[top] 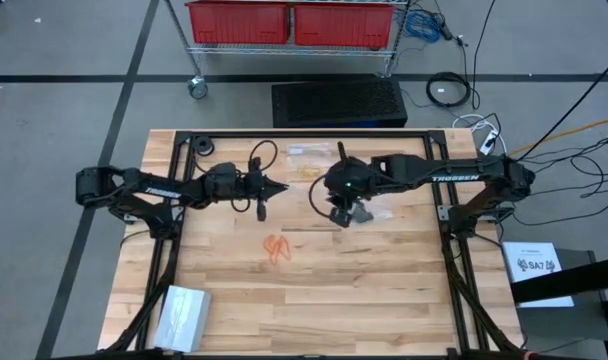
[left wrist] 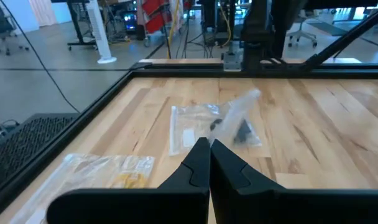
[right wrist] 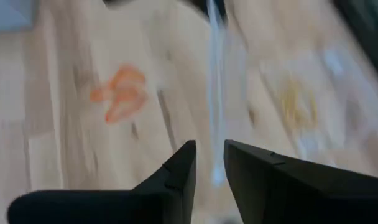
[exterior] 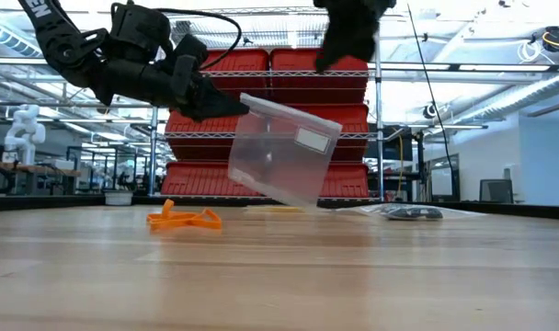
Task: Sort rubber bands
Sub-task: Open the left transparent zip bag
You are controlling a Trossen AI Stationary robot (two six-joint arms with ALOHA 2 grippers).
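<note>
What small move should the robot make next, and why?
Probably move the right tool to the clear bag to grip it. The orange rubber bands lie loose on the table, while the left tool, shut, holds the clear bag in the air and the right tool's jaws stand slightly apart.

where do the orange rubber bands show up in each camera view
High view: orange rubber bands lie on the wooden table, just left of centre, in front of both grippers.
Low view: at left on the tabletop, below the hanging clear plastic bag.
Left wrist view: not in it.
Right wrist view: blurred orange patch, upper left.
Shared landmark: the clear plastic bag, beside the bands in the low and right wrist views.
</note>
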